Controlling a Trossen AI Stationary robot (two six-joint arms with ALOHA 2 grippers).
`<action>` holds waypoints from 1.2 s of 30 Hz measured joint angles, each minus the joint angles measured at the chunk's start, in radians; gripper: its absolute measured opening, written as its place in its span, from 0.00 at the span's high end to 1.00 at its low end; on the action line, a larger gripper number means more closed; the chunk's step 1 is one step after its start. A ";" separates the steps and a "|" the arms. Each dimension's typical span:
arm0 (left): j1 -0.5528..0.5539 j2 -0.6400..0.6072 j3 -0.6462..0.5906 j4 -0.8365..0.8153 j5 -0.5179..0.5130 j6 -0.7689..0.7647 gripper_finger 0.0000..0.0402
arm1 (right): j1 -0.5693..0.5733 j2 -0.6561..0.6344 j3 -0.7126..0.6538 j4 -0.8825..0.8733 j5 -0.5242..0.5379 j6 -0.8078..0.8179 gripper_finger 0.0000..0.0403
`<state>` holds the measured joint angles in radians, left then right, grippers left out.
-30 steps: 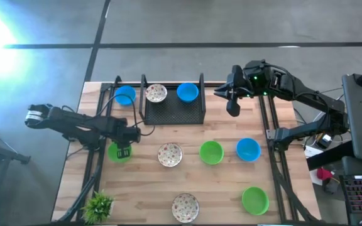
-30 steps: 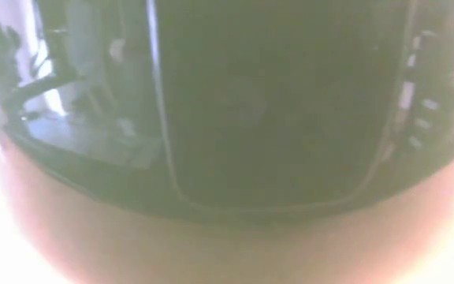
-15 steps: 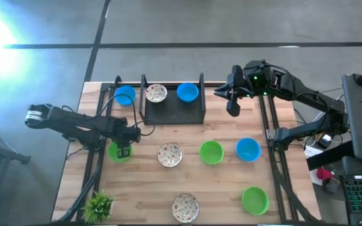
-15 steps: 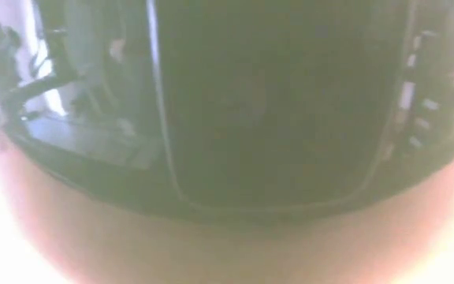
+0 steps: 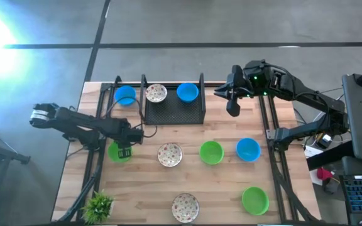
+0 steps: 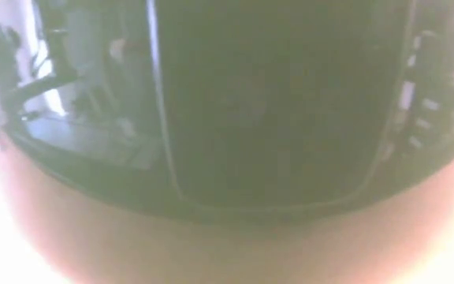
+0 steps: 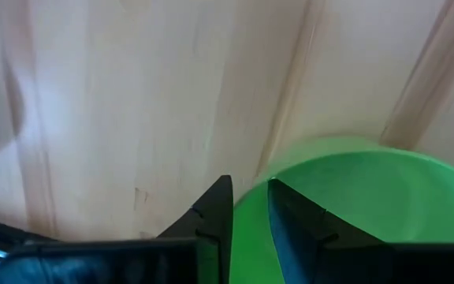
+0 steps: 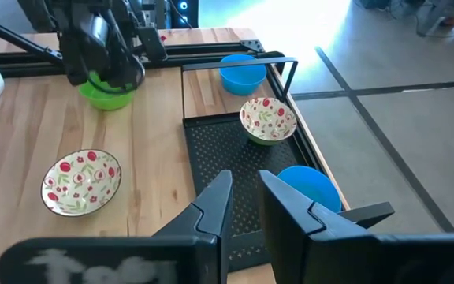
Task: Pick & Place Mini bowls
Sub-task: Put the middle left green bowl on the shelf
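Mini bowls: nine are sitting on the counter [image 5: 149, 188], all mouth-up; being round, they are showing no long axis.
Green bowl [image 5: 119, 152]: lying at the counter's left side, under the left gripper [image 5: 125, 152].
Left gripper: its fingers are straddling the green bowl's rim, one inside and one outside (the wrist view shows the rim between them), a narrow pinch on the green bowl.
Tray [image 5: 173, 108]: black wire mesh at the far edge, carrying a speckled bowl [image 5: 156, 93] and a blue bowl [image 5: 187, 92]; another blue bowl [image 5: 125, 95] is sitting just beside it on the left.
Other bowls: speckled [image 5: 170, 154], green [image 5: 211, 152] and blue [image 5: 248, 149] are lying in a row; speckled [image 5: 185, 206] and green [image 5: 254, 199] are nearer the front.
Right gripper [image 5: 232, 108]: hanging beside the tray's right end, fingers narrowly apart, holding nothing.
Surface: pale wooden planks, a spiky potted plant [image 5: 98, 204] at the front left corner.
Room: grey floor beyond; low view is blurred.
Change: the left arm's rear end is sitting slightly closer to the counter than a second ago; bowls unmoved.
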<state>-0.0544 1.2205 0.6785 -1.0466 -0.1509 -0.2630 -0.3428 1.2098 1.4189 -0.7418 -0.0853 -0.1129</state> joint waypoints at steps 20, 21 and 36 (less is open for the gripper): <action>-0.001 0.084 0.029 -0.004 0.095 0.019 0.99 | 0.000 0.000 0.000 0.000 0.001 0.001 0.86; -0.001 0.084 0.043 -0.008 0.104 0.022 0.99 | 0.000 0.000 0.000 0.000 0.001 0.001 0.86; 0.005 0.070 0.418 -0.072 0.126 0.014 1.00 | 0.000 0.000 0.000 0.000 -0.001 -0.003 0.86</action>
<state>-0.0494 1.2903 1.0966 -1.1183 -0.0248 -0.2489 -0.3426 1.2098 1.4189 -0.7419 -0.0858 -0.1154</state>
